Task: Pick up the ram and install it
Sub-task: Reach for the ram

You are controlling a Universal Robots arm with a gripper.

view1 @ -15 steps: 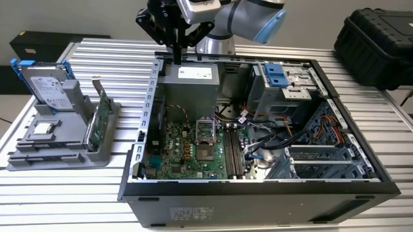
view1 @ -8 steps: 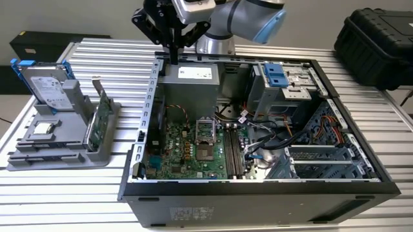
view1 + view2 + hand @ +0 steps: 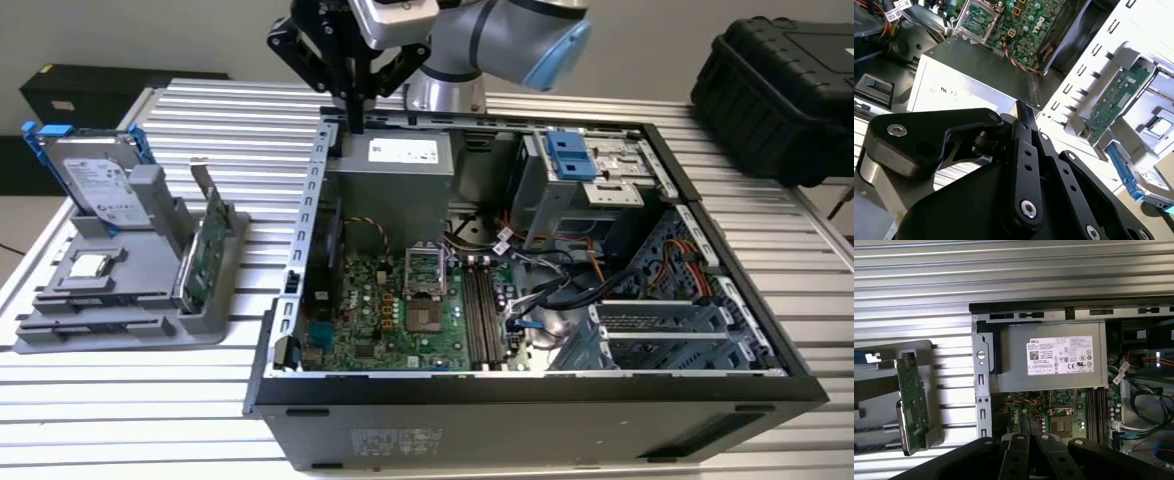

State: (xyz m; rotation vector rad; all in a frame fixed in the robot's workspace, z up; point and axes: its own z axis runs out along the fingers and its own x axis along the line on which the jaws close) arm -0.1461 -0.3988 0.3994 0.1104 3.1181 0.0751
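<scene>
Hanging nose-down at eleven o'clock of the open computer case in the exterior view, the gripper has its fingers closed on nothing above the grey power supply.

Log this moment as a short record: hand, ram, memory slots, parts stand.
hand: the hand is shut and empty, above the case wall next to the power supply
ram: not in the hand
memory slots: the memory slots appear empty
parts stand: the parts stand is on the exterior view's left, with the hard drive and green card in it
</scene>
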